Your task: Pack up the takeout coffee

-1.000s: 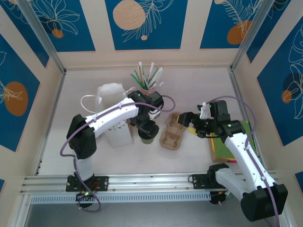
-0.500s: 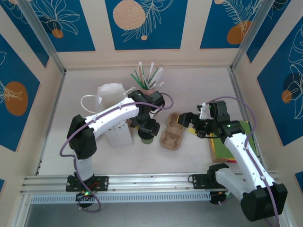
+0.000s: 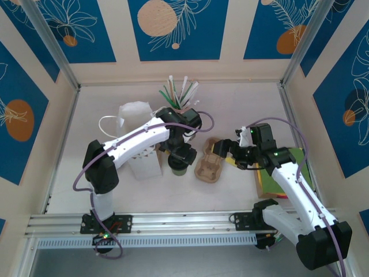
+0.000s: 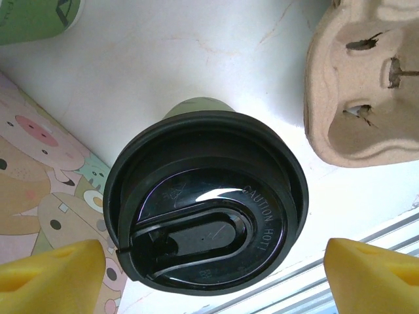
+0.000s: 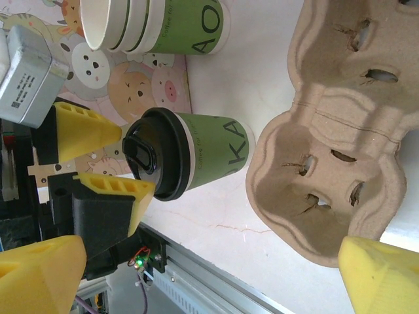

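The green, black-lidded takeout coffee (image 5: 209, 154) stands within the wide-spread left hand (image 4: 213, 271); the right hand (image 5: 209, 275) gapes empty.

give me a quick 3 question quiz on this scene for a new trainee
1. True or false: the takeout coffee has its black lid on.
2. In the top external view, what lies on the table just right of the coffee? A) the cardboard cup carrier B) the pink cup of straws C) the white bag
3. Which pincer has its yellow fingers open on either side of the coffee's lid?

Key: 1 true. 2 A. 3 the left pincer.
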Available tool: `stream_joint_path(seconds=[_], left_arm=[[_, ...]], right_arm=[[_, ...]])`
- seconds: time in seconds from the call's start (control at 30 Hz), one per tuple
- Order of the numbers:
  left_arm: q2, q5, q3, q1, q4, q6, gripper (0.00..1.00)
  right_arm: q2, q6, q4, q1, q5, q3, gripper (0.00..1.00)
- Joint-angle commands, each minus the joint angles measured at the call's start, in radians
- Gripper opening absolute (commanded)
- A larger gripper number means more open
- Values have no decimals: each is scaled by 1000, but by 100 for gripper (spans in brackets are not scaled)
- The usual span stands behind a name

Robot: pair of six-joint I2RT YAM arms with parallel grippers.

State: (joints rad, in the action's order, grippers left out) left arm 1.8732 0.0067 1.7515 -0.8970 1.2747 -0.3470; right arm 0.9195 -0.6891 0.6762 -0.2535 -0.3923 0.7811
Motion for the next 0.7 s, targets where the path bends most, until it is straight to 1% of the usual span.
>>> stream_joint_path(seconds=[0.0, 0.17, 0.27, 0.5, 0.67], left_arm=[[-4, -7, 10, -7, 21, 163, 86], [-23, -7, -10, -6, 17, 311, 87], [-24, -6, -16, -5, 9, 368, 87], [-35, 18, -32, 0, -12, 455, 89], [-39, 35, -57, 3, -21, 480, 89]], right_arm=[[0, -4, 16, -6, 4, 0, 99], [-8, -4, 31, -6, 11, 3, 99], [-14, -9, 40, -8, 16, 5, 99], [-40, -15, 83, -10, 39, 13, 99], [-52, -26, 107, -16, 56, 23, 99]])
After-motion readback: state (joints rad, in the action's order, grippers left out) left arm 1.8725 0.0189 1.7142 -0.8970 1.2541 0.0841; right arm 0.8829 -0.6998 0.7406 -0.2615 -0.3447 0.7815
